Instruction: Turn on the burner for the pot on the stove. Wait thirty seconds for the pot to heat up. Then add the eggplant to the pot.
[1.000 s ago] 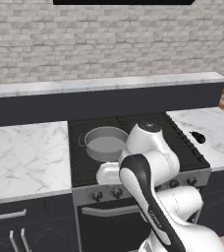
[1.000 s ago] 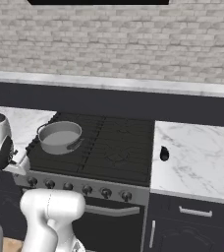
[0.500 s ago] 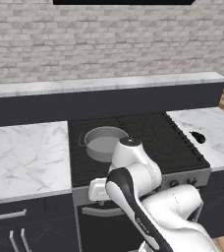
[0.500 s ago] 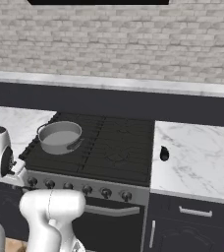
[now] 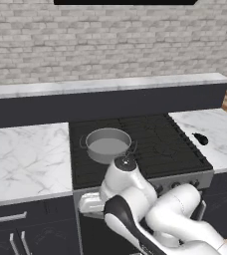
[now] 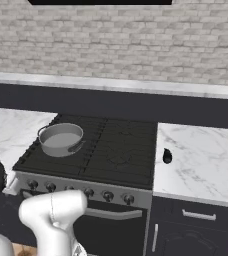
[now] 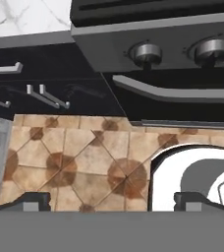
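Since one second ago my arm has swung down from above the cooktop to the front of the stove (image 5: 135, 144), low at its left corner, while pot and eggplant have not moved.

From the left base view, the pot (image 5: 108, 145) sits on the burner at about 10 o'clock of the cooktop, and the eggplant (image 5: 200, 139) lies on the right tabletop (image 5: 220, 134), well apart from the pot, at about 3 o'clock from it. My arm bends in front of the knob strip, I judge to reach a knob.

From the right base view, the pot (image 6: 61, 139) is at the left rear of the grates and the eggplant (image 6: 167, 156) lies just beside the stove edge on the tabletop (image 6: 206, 160). The row of knobs (image 6: 81, 190) runs along the grey front strip.

From the hand view, my tool (image 7: 113, 201) shows two dark tips far apart, so it is opened and holds nothing. Two knobs (image 7: 146, 52) stand at 12 to 1 o'clock, above the oven door handle (image 7: 173, 93). I think the burner is not yet lit.
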